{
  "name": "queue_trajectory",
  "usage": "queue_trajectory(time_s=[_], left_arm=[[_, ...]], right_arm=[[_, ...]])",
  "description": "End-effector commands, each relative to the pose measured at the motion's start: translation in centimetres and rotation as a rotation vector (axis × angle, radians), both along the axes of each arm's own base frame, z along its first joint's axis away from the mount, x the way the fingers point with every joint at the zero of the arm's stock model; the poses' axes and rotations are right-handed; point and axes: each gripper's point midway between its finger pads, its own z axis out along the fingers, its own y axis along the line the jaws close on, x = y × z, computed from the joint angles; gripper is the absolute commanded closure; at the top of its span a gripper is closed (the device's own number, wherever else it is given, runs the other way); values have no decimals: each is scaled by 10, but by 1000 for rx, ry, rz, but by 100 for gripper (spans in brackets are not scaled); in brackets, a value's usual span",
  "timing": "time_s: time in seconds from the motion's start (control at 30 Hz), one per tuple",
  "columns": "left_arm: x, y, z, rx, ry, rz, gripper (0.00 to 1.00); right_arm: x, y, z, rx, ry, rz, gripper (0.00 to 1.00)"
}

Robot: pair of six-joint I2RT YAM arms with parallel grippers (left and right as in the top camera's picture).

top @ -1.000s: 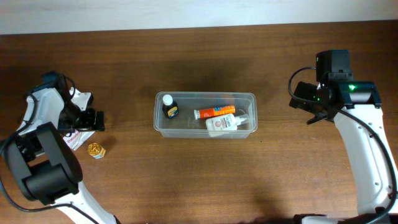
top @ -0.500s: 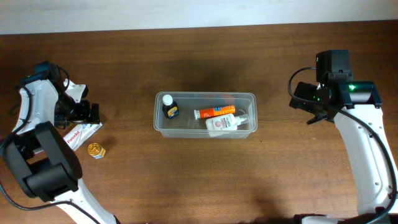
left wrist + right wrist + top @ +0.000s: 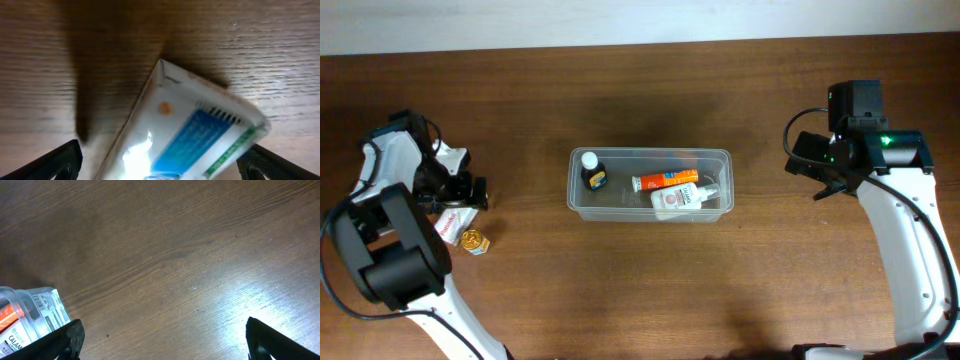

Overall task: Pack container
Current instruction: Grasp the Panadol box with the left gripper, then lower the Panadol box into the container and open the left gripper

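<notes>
Brown wood tabletop (image 3: 650, 290), clear container (image 3: 650, 152) at ctr, L tool (image 3: 160, 162) spread wide over white-blue box (image 3: 195, 130), R tool (image 3: 162, 340) fingers also apart.

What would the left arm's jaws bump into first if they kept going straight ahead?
Most likely the white box with the blue label, lying on the table right between the open jaws; how near is unclear.
</notes>
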Motion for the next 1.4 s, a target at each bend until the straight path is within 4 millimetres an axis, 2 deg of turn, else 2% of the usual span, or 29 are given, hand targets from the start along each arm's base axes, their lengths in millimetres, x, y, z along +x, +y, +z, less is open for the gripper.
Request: queue_trajectory(time_s=[0.0, 0.07, 0.17, 0.23, 0.4, 0.53, 0.7, 0.83, 0.93, 1.0, 1.07, 1.13, 1.2, 1.37], left_arm=[[-6, -1, -10, -18, 27, -11, 7], [-7, -2, -10, -22, 30, -11, 11], [-8, -2, -10, -24, 36, -8, 30], [-8, -2, -10, -23, 37, 8, 39], [-5, -1, -8, -18, 28, 19, 46], [6, 3, 3, -5, -6, 22, 54], [34, 10, 41, 27, -87, 52, 59], [66, -1, 89, 16, -209, 19, 59], [91, -27, 126, -28, -321, -30, 59], [109, -59, 155, -76, -413, -93, 59], [118, -89, 174, -103, -466, -157, 59], [124, -122, 184, -109, -493, -246, 60], [125, -163, 188, -119, -508, -394, 60], [109, -263, 186, -143, -519, -782, 64]], right_arm=[[2, -3, 4, -12, -6, 1, 5], [2, -3, 4, -12, -7, 1, 5], [2, -3, 4, -12, -7, 1, 5], [2, -3, 4, -12, -7, 1, 5], [2, -3, 4, -12, -6, 1, 5], [2, -3, 4, -12, -6, 1, 5], [2, -3, 4, -12, -7, 1, 5], [2, -3, 4, -12, -7, 1, 5], [2, -3, 4, -12, -6, 1, 5], [2, -3, 4, -12, -6, 1, 5], [2, -3, 4, -11, -7, 1, 5], [2, -3, 4, -12, -7, 1, 5], [2, -3, 4, -12, -7, 1, 5], [2, -3, 4, -12, -7, 1, 5]])
